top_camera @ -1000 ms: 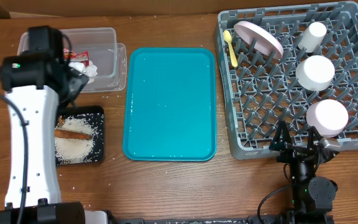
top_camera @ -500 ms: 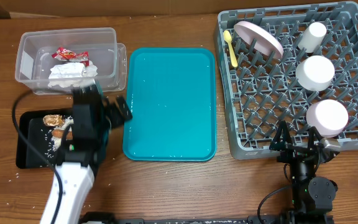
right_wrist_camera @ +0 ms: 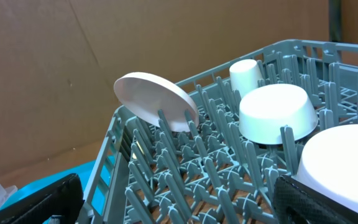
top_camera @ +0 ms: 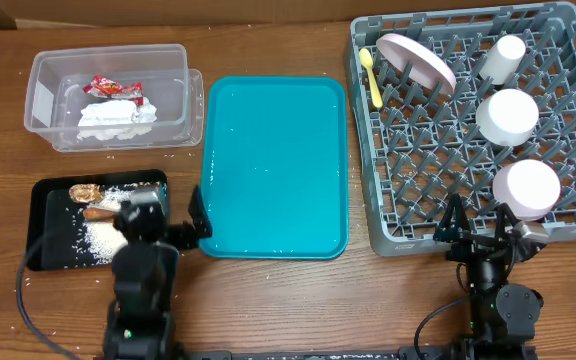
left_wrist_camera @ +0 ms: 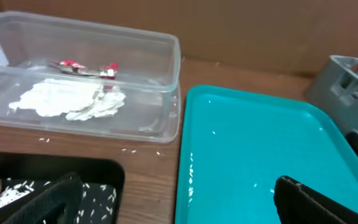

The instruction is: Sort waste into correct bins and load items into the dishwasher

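Note:
The clear tub (top_camera: 43, 70) at the back left holds the white napkin (top_camera: 113, 118) and red wrapper (top_camera: 115, 88); both show in the left wrist view (left_wrist_camera: 67, 102) (left_wrist_camera: 82, 67). The black tray (top_camera: 43, 240) holds brown scraps (top_camera: 98, 205) and rice (top_camera: 103, 240). The grey rack (top_camera: 408, 220) holds the plate (top_camera: 418, 58), yellow spoon (top_camera: 371, 75), cup (top_camera: 503, 57) and two bowls (top_camera: 508, 115) (top_camera: 528, 188). My left gripper (top_camera: 163, 228) is open and empty at the front, between black tray and teal tray. My right gripper (top_camera: 480, 232) is open and empty at the rack's front edge.
The teal serving tray (top_camera: 273, 165) lies in the middle with a few rice grains on it. Loose rice grains lie on the table around the tub and black tray. A cardboard wall runs along the back.
My left arm has pulled back from over the tub and black tray toward the front edge, uncovering both. The black tray still lies in the same place. The right arm has not moved.

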Action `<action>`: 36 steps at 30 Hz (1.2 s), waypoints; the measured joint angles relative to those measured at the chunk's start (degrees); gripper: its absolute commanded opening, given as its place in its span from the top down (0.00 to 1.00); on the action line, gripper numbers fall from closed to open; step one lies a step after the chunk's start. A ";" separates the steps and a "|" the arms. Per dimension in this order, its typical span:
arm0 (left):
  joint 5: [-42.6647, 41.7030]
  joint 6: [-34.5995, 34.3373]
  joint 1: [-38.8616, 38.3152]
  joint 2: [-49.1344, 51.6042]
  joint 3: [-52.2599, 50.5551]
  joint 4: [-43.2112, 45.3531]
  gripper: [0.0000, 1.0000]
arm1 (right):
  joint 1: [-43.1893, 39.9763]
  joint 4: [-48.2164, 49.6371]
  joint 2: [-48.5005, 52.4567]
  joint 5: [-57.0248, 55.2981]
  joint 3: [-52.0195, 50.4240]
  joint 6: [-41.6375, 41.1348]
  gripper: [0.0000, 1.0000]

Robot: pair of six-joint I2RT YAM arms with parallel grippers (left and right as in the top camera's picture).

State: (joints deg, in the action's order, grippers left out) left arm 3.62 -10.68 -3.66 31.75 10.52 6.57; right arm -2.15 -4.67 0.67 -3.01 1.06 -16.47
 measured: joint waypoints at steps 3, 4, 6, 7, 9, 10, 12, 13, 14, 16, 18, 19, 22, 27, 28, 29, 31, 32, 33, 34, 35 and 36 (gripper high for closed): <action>-1.33 0.98 0.00 -6.10 -5.70 2.45 0.00 | 0.00 -0.07 -0.02 0.00 0.00 0.00 0.00; -1.81 1.31 0.00 -8.07 -7.61 3.52 0.00 | 0.00 0.00 -0.02 -0.02 0.00 0.02 0.00; -2.36 1.70 0.00 -11.32 -9.22 1.90 0.00 | 0.00 0.04 -0.04 -0.02 0.00 0.00 0.00; -2.64 1.77 0.00 -13.18 -9.79 0.92 0.00 | 0.00 -0.02 -0.04 0.00 0.00 -0.02 0.00; -3.02 1.90 0.00 -15.30 -10.01 -0.09 0.00 | 0.00 -0.04 -0.04 0.00 0.00 0.00 0.00; -3.06 1.90 0.00 -16.44 -10.01 -0.92 0.00 | 0.00 -0.02 -0.04 0.00 0.00 0.02 0.00; -3.21 1.90 0.00 -18.82 -10.01 -4.15 0.00 | 0.00 0.00 -0.04 0.00 0.00 -0.02 0.00; -3.26 1.92 0.00 -19.82 -10.01 -5.90 0.00 | 0.00 -0.09 -0.04 0.00 0.00 0.02 0.00; -3.26 1.90 0.00 -21.03 -10.01 -8.26 0.00 | 0.00 -0.02 -0.02 -0.02 0.00 0.02 0.00; -3.32 1.92 0.00 -23.30 -10.01 -11.06 0.00 | 0.00 -0.07 -0.04 0.00 0.00 -0.02 0.00; -3.48 1.92 0.20 -25.64 -10.01 -11.02 0.00 | 0.00 -0.04 -0.04 0.00 0.00 0.00 0.00; -3.63 1.92 0.39 -26.56 -10.01 -11.02 0.00 | 0.00 -0.04 -0.04 0.00 0.00 0.02 0.00; -3.85 1.92 1.11 -28.92 -10.01 -11.02 0.00 | 0.00 -0.04 -0.04 0.00 0.00 -0.02 0.00; -3.93 1.92 1.95 -30.75 -10.01 -10.99 0.00 | 0.00 -0.04 -0.04 0.00 0.00 0.00 0.00; -4.00 1.90 2.19 -30.80 -10.01 -10.99 0.00 | 0.00 -0.07 -0.04 0.00 0.00 0.00 0.00; -4.07 1.90 2.34 -30.80 -10.01 -10.99 0.00 | 0.00 -0.04 -0.04 0.00 0.00 0.00 0.00; -4.07 1.92 2.60 -30.80 -10.01 -10.99 0.00 | 0.00 -0.07 -0.04 0.00 0.00 0.00 0.00; -4.09 1.92 2.67 -30.80 -10.03 -10.99 0.00 | 0.00 -0.07 -0.04 0.00 0.00 0.02 0.00; -4.09 1.92 2.64 -30.80 -10.01 -10.99 0.00 | 0.00 -0.02 -0.04 0.00 0.00 -0.02 0.00; -4.09 1.92 2.64 -30.82 -10.01 -10.99 0.00 | 0.00 -0.04 -0.04 -0.02 0.00 0.02 0.00; -4.07 1.92 2.64 -30.84 -10.01 -10.99 0.00 | 0.00 -0.02 -0.04 0.00 0.00 -0.02 0.00; -4.07 1.90 2.64 -30.84 -10.01 -10.99 0.00 | 0.00 -0.02 -0.04 -0.02 0.00 -0.02 0.00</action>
State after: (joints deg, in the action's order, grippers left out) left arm -0.45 -8.78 -1.02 0.91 0.51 -4.43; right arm -2.15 -4.69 0.62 -3.03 1.06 -16.49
